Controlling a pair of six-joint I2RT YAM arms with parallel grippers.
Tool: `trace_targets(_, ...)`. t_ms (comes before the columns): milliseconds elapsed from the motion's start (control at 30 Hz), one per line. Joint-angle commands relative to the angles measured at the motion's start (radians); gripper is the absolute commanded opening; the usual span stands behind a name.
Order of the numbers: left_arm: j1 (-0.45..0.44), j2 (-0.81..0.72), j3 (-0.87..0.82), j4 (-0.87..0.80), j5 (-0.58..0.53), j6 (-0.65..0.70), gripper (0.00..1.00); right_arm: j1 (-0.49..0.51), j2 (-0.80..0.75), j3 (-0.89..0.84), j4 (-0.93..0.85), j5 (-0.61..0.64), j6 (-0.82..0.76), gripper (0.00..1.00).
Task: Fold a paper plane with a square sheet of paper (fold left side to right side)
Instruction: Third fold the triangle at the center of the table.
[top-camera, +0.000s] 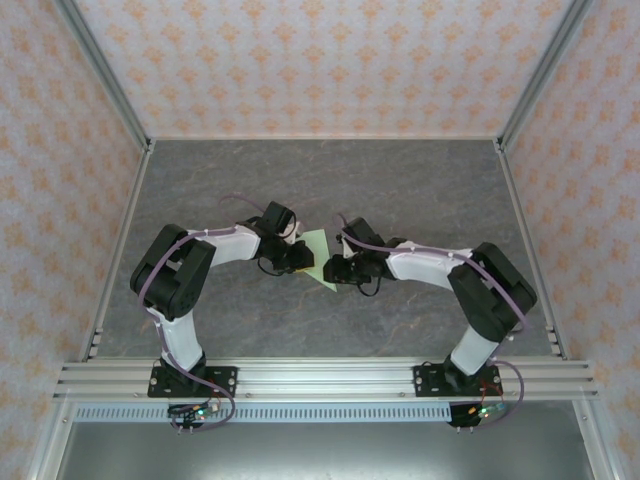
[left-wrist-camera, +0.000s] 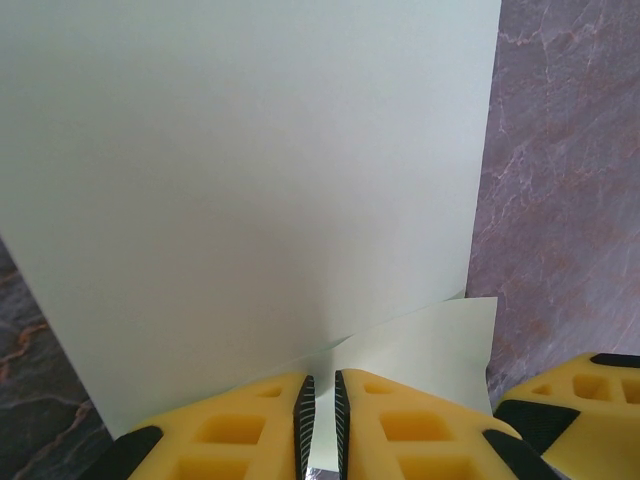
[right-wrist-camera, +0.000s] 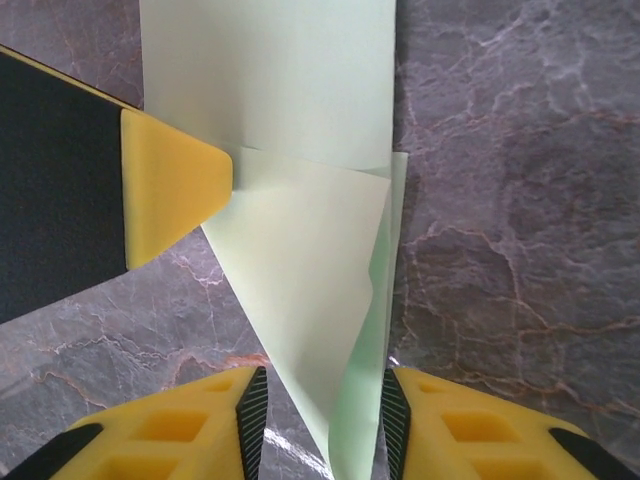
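Top view: sheet (top-camera: 316, 250) is seen flat-ish on the grey surface (top-camera: 400, 180), mid-area, boxed in between the left hand (top-camera: 298, 256) and the right hand (top-camera: 333, 270). Both hands are at its edges; their jaw state can't be told from here.

Left wrist: left hand (left-wrist-camera: 322, 385) is seen pressed nearly together, with the sheet's (left-wrist-camera: 250, 180) near edge pinched in the slit. The sheet extends straight ahead of the fingers, and a folded flap is seen low right.

Right wrist: right hand (right-wrist-camera: 322, 400) is seen spread, with the sheet's (right-wrist-camera: 290, 260) pointed folded corner lying between the pads. The right pad is just beside the paper edge, and no clamp is seen. The left hand's fingertip (right-wrist-camera: 175, 190) is seen touching the sheet's left edge.
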Motion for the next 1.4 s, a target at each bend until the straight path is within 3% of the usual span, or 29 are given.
trace_targets(0, -0.004, -0.005, -0.015, -0.059, -0.090, 0.021, 0.20, 0.003, 0.028, 0.038, 0.031, -0.026, 0.014, 0.37)
trace_targets(467, -0.004, -0.017, -0.011, -0.063, -0.086, 0.023, 0.20, 0.002, 0.053, 0.059, 0.041, -0.022, 0.021, 0.30)
trace_targets(767, -0.003, -0.050, 0.051, -0.137, -0.102, 0.052, 0.23, 0.003, 0.066, 0.066, 0.001, 0.004, 0.004, 0.12)
trace_targets(1133, 0.018, -0.054, 0.226, -0.268, -0.132, 0.116, 0.29, 0.002, 0.046, 0.049, 0.009, 0.005, 0.007, 0.18)
trace_targets(1367, 0.023, 0.116, 0.384, -0.284, -0.087, 0.132, 0.29, 0.002, 0.043, 0.056, 0.013, 0.006, 0.005, 0.20)
